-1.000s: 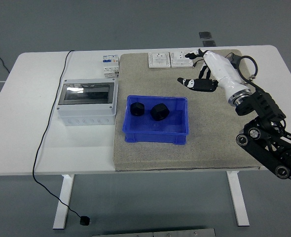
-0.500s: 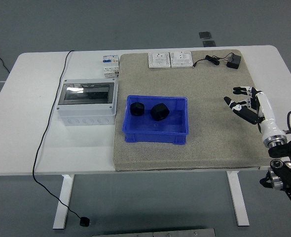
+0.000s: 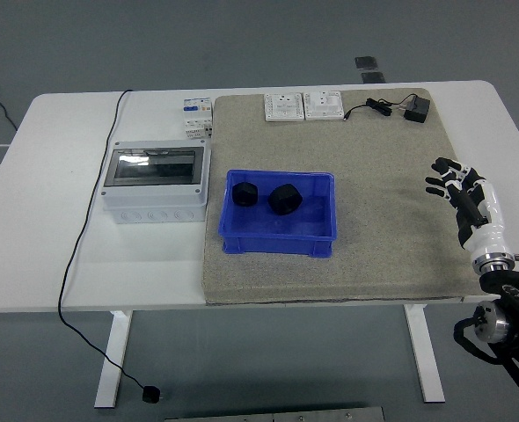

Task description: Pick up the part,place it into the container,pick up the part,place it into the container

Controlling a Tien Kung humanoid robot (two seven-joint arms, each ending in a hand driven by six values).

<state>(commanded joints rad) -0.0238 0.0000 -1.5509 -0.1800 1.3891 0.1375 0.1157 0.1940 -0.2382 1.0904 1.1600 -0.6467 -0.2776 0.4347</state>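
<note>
The right hand [image 3: 460, 189] is at about 3 o'clock of the table, over the right edge of the grey mat [image 3: 383, 229]. Its fingers [image 3: 442, 164] are spread and relaxed, and they hold nothing. The white forearm goes down from the hand toward 5 o'clock, where it joins the black arm near the lower right corner. The left arm I cannot see from here.

From the hand toward 9 o'clock, well apart from it, stands the blue container [image 3: 280, 239] on the mat. Inside it lie two black parts: the left part [image 3: 245, 194] near the left wall, and the right part [image 3: 285, 199] just beside it, closer to the middle. They look near each other, but I cannot tell if they touch.

At 12 o'clock of the mat, along its far edge, two white switch panels [image 3: 303, 106] lie side by side. To the right of them is a small black adapter [image 3: 417, 110] with its cable.

At 9 o'clock, off the mat on the white table [image 3: 57, 176], is a grey electrical box [image 3: 155, 183] with a dark clear lid. Behind it, at about 11 o'clock, stands a small white breaker [image 3: 198, 116]. A black cable [image 3: 82, 237] runs from the far edge along the table's left part and down to the floor.
</note>
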